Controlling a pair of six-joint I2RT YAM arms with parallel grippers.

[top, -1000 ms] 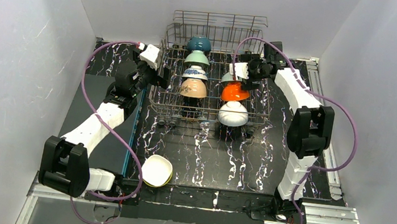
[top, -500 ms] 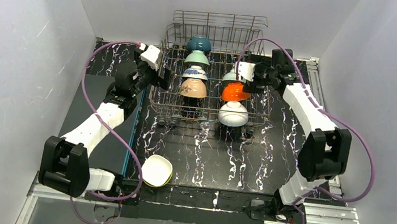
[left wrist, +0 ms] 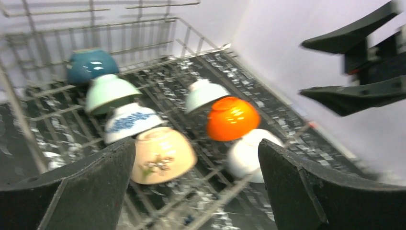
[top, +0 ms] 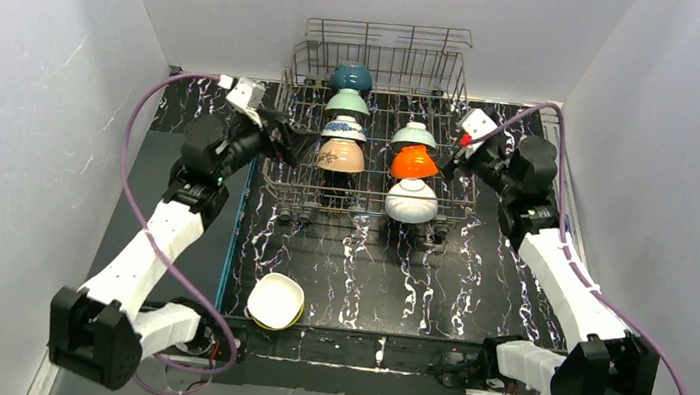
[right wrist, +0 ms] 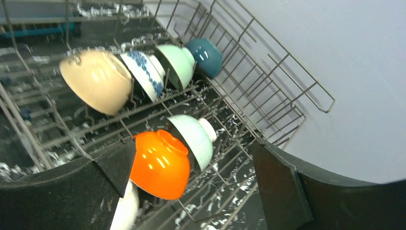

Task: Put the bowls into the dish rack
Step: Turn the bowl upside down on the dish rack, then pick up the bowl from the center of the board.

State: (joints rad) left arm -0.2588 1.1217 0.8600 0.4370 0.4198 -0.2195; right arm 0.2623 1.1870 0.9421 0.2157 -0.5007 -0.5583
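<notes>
With seven bowls (top: 342, 156) in the dish rack (top: 386, 33) and left gripper (top: 278, 136) and right gripper (top: 456, 160) both wide, empty — a careless reach may push the nested bowls (top: 276, 301) off the counter (top: 366, 280) edge.

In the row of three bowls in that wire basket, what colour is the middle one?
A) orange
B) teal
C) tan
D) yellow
A: in the dish rack, the orange bowl stands between the pale ribbed bowl behind it and the white bowl in front of it.
</notes>
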